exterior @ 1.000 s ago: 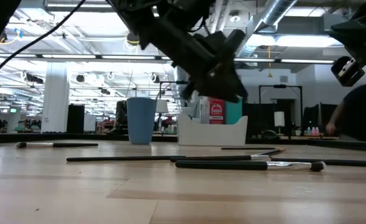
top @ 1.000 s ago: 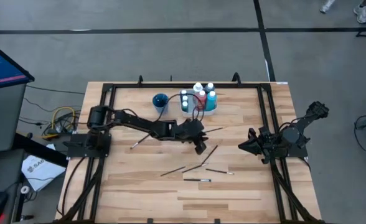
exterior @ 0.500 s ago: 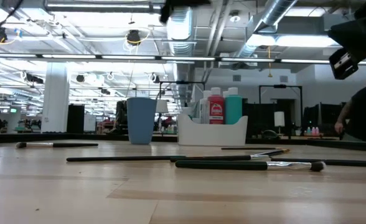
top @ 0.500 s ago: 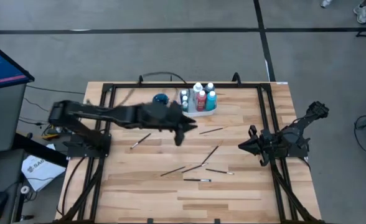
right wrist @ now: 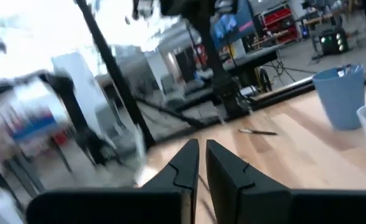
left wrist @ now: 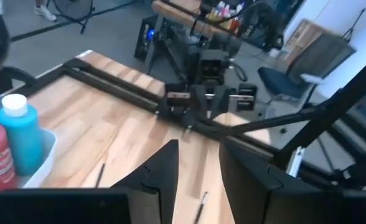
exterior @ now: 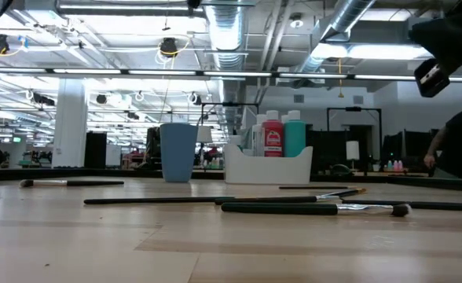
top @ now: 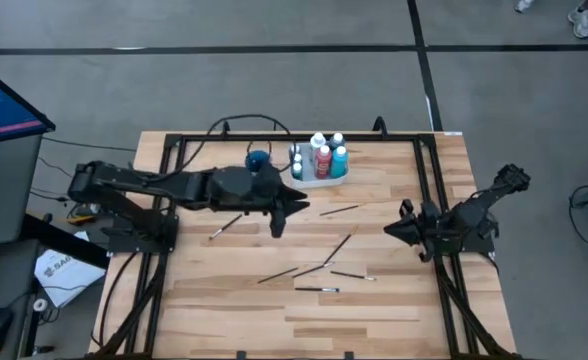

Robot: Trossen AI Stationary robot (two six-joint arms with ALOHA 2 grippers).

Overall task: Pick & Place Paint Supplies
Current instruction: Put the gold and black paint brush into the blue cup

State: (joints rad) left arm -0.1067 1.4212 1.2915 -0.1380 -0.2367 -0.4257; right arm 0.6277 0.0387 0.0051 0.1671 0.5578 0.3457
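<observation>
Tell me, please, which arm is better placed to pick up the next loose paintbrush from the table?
Probably the left. The left gripper is open and hangs over the table's middle, high above the brushes. The right gripper waits near the table's right edge with its fingers nearly closed, farther from most brushes.

Both of my arms are matte black from base to tip, built of chunky jointed segments. The left arm (top: 189, 186) has a thick rounded housing partway along and a thin black cable looping off behind it. The right arm (top: 464, 220) looks angular, with blocky joint casings. Each sits on a black tubular frame (top: 164, 290) bolted along the surface's sides. My left end effector (left wrist: 198, 177) has two dark, flat, wedge-shaped fingers with stepped inner edges; my right end effector (right wrist: 201, 163) has the same black tapered pair.
</observation>
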